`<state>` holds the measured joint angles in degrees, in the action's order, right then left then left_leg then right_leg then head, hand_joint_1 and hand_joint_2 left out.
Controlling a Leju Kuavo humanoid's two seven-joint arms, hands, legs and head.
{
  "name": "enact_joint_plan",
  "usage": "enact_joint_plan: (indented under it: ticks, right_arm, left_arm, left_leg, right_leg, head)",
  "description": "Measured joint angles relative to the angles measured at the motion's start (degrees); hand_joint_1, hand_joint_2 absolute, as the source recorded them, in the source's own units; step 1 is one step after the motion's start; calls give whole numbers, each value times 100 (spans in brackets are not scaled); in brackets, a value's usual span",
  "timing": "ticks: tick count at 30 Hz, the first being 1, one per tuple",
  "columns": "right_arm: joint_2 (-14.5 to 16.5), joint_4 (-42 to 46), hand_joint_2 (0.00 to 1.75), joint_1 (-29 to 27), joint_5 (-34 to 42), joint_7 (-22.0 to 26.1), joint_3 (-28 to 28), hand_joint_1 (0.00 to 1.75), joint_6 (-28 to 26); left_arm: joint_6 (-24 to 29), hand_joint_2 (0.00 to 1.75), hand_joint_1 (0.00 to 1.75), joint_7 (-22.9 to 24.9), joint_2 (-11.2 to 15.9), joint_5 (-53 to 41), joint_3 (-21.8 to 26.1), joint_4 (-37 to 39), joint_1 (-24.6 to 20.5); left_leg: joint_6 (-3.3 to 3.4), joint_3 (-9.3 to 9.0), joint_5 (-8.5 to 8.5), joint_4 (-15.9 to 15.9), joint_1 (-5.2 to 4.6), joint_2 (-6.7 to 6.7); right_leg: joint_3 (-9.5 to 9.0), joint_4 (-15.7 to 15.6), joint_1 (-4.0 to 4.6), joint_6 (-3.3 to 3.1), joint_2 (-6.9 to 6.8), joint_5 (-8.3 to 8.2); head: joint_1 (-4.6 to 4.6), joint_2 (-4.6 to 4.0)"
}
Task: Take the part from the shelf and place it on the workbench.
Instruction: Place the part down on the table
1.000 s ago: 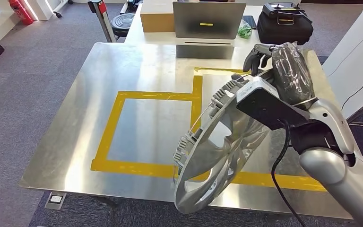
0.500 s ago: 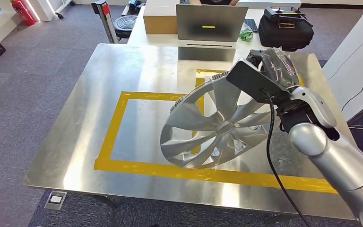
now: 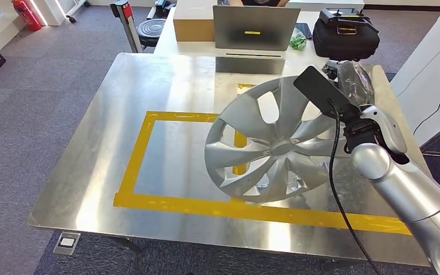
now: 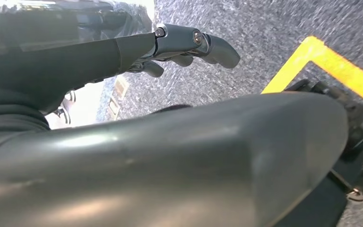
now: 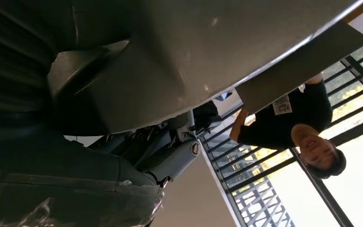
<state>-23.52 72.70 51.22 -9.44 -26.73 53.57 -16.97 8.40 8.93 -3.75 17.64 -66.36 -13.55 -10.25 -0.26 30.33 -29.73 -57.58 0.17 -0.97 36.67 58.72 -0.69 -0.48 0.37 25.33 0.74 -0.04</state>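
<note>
Silver hubcap (image 3: 272, 143) hangs tilted, face up, over the taped workbench (image 3: 149, 97), gripped at its far rim by my right hand (image 3: 352, 80) so it can lower flat. My left hand (image 4: 189, 45) holds nothing, fingers loosely apart.

right hand (image 3: 352, 77) mostly hidden behind wrist camera; hubcap (image 3: 269, 143) rim grip unseen.

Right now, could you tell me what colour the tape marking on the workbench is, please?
Yellow: the tape marking forms a rectangular outline on the workbench, clearest in the head view.
</note>
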Motion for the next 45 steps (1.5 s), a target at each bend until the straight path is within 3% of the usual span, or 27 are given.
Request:
enact_joint_plan:
  ticks: [8,17,35,45]
  right_arm:
    - [-68,-204,175,-63,-125,-330,-52,175,-11]
    - [-92,-755,175,-116,-300,-376,-38,175,99]
    - [-135,-1857,175,-322,167,-543,-43,175,-11]
    - [-72,-2018,175,86,-4,-699,-4,175,-88]
  left_arm:
    - [24,175,0,-63,4,-5,0,-1,32]
    - [-2,175,0,-181,-34,-83,0,-1,-10]
    - [22,175,0,-134,-101,-99,2,-1,159]
    - [13,175,0,-203,-129,-63,7,-1,237]
  left_leg:
    - [0,-6,0,0,-1,0]
    - [1,-8,0,0,-1,0]
    - [5,-4,-3,0,-1,0]
    - [5,-4,-2,0,-2,0]
  right_leg:
    - [-7,-1,-1,2,0,-1]
    - [-11,-2,-1,2,-1,-2]
    - [-10,-4,-2,2,-2,-2]
    - [-10,-4,-3,5,-2,-4]
  head:
    - [1,0]
    - [-1,0]
    - [-2,0]
    - [-2,0]
